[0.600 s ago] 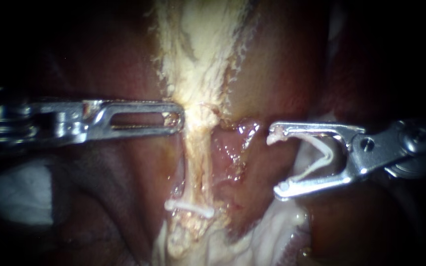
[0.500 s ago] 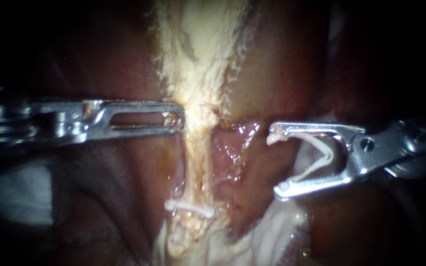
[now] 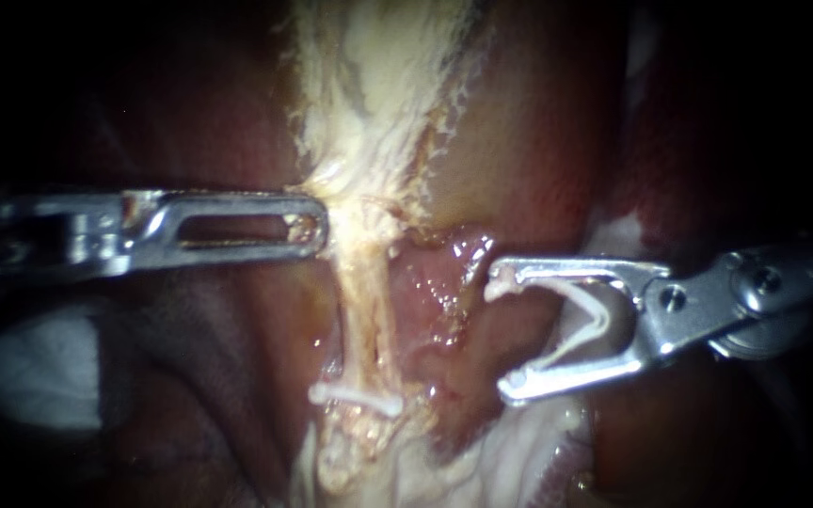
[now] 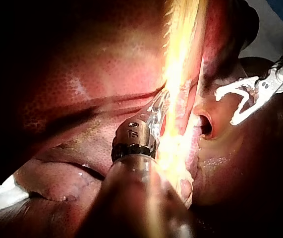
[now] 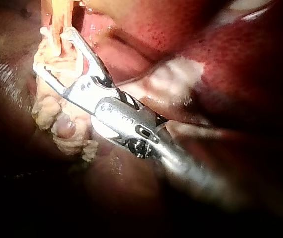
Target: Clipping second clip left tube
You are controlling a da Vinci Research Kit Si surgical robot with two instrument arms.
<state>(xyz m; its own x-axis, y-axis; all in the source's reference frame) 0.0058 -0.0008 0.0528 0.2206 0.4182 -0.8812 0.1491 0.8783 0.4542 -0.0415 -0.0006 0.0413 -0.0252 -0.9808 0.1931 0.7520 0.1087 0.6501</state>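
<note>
White clip (image 3: 583,325) spans my right instrument's (image 3: 503,334) spread jaws, near the tube (image 3: 361,301) that my left instrument (image 3: 312,224) grips.

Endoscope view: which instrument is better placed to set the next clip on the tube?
Right instrument: its jaws hold an open clip facing the tube, just clear of it. The left instrument is shut on the tube higher up.
</note>
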